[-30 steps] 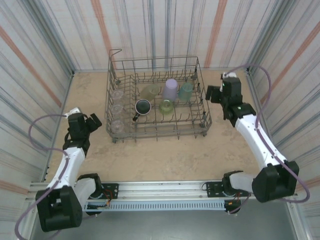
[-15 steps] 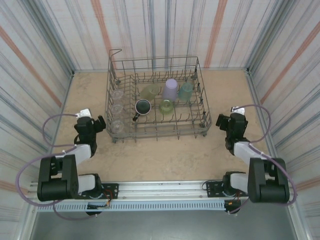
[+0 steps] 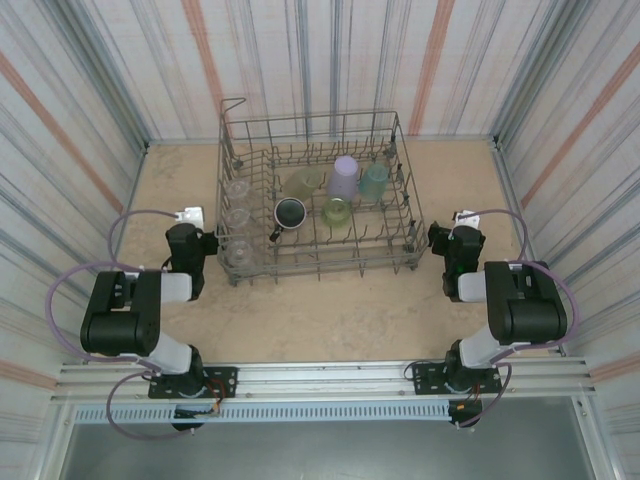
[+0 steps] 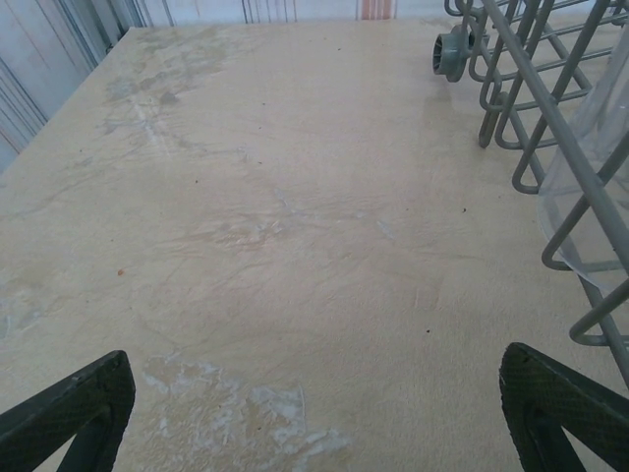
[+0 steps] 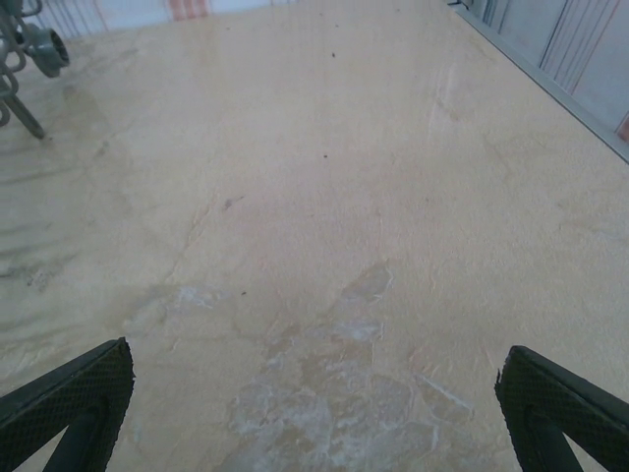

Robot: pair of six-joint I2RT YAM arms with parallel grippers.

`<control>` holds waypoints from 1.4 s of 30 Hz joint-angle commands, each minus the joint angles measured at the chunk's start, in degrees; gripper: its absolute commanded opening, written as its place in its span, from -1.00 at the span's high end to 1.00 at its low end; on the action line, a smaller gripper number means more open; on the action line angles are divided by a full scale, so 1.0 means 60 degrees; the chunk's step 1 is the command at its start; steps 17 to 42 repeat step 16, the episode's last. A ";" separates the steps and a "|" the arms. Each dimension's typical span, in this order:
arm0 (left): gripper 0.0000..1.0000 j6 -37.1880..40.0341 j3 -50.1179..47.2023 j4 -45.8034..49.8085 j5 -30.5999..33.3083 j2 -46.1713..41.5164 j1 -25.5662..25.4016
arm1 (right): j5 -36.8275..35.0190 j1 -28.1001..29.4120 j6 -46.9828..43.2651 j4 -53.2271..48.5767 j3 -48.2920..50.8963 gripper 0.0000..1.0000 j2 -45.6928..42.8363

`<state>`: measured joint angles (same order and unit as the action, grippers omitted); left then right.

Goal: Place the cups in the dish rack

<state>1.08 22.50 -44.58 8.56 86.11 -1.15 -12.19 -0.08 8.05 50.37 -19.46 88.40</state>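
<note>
Both arms had come down on either side of the dish rack, left gripper and right gripper wide, empty; with all cups in the dish rack, only parking seemingly remained.

One dish rack, three clear tumblers, four coloured tumblers, one dark mug.

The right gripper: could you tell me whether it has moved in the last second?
Yes. The right gripper drew back from the middle of the right side of the grey wire dish rack to its near-right corner.
</note>
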 commanded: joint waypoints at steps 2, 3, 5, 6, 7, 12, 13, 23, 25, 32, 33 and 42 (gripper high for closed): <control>-0.97 0.0252 0.0029 -0.0399 -0.0512 0.0073 -0.0189 | -0.0149 0.0023 -0.0182 0.0144 -0.0207 -0.98 -0.0002; -0.97 0.0252 0.0035 -0.0317 -0.0530 0.0039 -0.0180 | -0.0136 0.0020 -0.0170 -0.0006 -0.0314 -0.98 0.0030; -0.97 0.0255 0.0029 -0.0357 -0.0507 0.0052 -0.0190 | -0.0123 0.0027 -0.0198 0.0058 -0.0286 -0.98 0.0017; -0.97 0.0253 0.0021 -0.0330 -0.0516 0.0042 -0.0190 | -0.0101 0.0020 -0.0183 -0.0016 -0.0325 -0.98 0.0016; -0.97 0.0246 0.0025 -0.0348 -0.0506 0.0056 -0.0192 | -0.0101 0.0013 -0.0185 0.0045 -0.0312 -0.98 0.0047; -0.97 0.0254 0.0029 -0.0341 -0.0514 0.0052 -0.0190 | -0.0313 0.0042 -0.0141 0.0014 -0.0325 -0.98 0.0060; -0.97 0.0248 0.0029 -0.0348 -0.0517 0.0049 -0.0190 | -0.0313 0.0053 -0.0141 0.0032 -0.0316 -0.98 0.0061; -0.97 0.0248 0.0029 -0.0348 -0.0511 0.0049 -0.0190 | -0.0296 0.0046 -0.0149 0.0065 -0.0274 -0.98 0.0018; -0.97 0.0248 0.0029 -0.0348 -0.0511 0.0049 -0.0190 | -0.0296 0.0046 -0.0149 0.0065 -0.0274 -0.98 0.0018; -0.97 0.0248 0.0029 -0.0348 -0.0511 0.0049 -0.0190 | -0.0296 0.0046 -0.0149 0.0065 -0.0274 -0.98 0.0018; -0.97 0.0248 0.0029 -0.0348 -0.0511 0.0049 -0.0190 | -0.0296 0.0046 -0.0149 0.0065 -0.0274 -0.98 0.0018; -0.97 0.0248 0.0029 -0.0348 -0.0511 0.0049 -0.0190 | -0.0296 0.0046 -0.0149 0.0065 -0.0274 -0.98 0.0018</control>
